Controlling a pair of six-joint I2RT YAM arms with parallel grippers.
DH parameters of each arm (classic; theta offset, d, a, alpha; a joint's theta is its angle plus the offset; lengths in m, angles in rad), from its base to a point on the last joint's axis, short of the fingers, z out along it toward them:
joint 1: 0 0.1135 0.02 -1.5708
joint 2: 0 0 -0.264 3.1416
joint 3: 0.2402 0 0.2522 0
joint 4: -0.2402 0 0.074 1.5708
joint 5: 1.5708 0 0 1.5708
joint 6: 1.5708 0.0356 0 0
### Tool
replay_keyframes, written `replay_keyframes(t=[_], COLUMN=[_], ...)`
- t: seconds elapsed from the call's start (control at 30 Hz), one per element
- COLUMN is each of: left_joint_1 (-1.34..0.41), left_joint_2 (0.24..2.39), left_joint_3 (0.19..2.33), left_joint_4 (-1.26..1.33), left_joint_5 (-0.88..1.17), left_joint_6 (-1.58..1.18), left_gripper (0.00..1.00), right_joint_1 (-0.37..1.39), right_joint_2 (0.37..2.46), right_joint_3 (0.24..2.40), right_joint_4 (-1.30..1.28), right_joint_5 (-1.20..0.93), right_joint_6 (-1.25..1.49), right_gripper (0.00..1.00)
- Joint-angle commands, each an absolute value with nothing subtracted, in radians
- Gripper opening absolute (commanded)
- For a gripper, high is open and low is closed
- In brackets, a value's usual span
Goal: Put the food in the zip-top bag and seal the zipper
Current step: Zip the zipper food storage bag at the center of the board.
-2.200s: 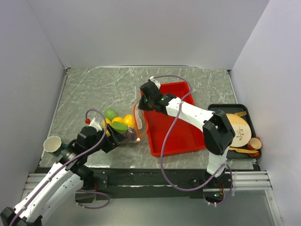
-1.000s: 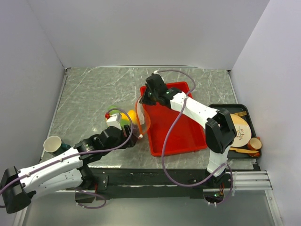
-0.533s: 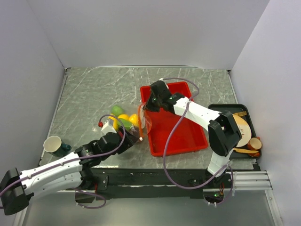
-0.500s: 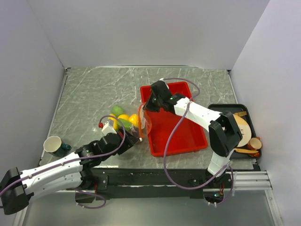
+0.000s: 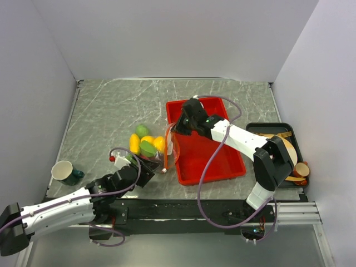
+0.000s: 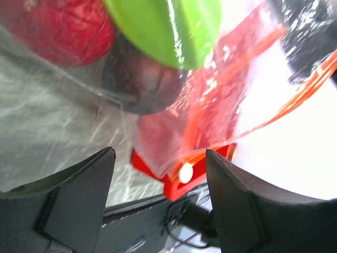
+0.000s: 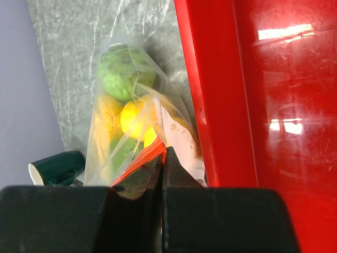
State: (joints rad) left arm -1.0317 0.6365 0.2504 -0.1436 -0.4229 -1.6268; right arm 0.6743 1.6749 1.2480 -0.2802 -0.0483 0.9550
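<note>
The zip-top bag (image 5: 149, 149) lies left of the red tray (image 5: 214, 156), with yellow, green and orange food (image 5: 143, 146) inside it. My right gripper (image 5: 177, 128) is shut on the zipper (image 5: 166, 149) at the bag's far end. The right wrist view shows the jaws (image 7: 164, 153) pinching the orange-red zipper (image 7: 138, 161), with green and yellow food (image 7: 126, 74) behind the plastic. My left gripper (image 5: 140, 172) stands open at the bag's near end. Between and just beyond its fingers (image 6: 79, 195) are the zipper's white tip (image 6: 185, 172) and red, green and dark red food (image 6: 163, 26).
A green cup (image 5: 65, 171) stands near the table's front left edge. At the right, a black tray (image 5: 257, 129) holds a tan plate (image 5: 285, 150) and wooden cutlery. Grey walls close in the left, back and right sides.
My left arm has moved lower and slightly right. My right gripper has shifted slightly right along the tray edge, still holding the zipper.
</note>
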Motion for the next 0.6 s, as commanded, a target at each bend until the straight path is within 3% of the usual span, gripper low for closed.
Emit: replay_keyframes(t=[0.0,0.4,0.5,0.57], left_joint_1=[-1.045,-1.063,-1.065,-1.063], left_joint_2=[0.663,0.769,0.741,0.735], left_joint_3=[0.256,0.25,0.255,0.267], left_joint_4=[-0.07,-0.028,-0.049,-0.073], left_joint_5=[-0.509,-0.563,-0.604,-0.618], left_joint_6=[-1.677,-1.747,-1.758,-1.764], left_gripper=[0.74,0.67,0.6,0.49], right_joint_1=[0.673,0.673,0.673,0.675], right_joint_2=[1.603,1.569,1.562,1.556], right_joint_3=[1.238,1.216,1.207,1.197], right_joint_4=[-0.242,-0.248,-0.242,-0.239], right_joint_5=[-0.052,-0.058,-0.063,-0.066], right_joint_6=[0.973,0.974,0.976,0.977], right_gripper=[0.0,0.0,0.0,0.0])
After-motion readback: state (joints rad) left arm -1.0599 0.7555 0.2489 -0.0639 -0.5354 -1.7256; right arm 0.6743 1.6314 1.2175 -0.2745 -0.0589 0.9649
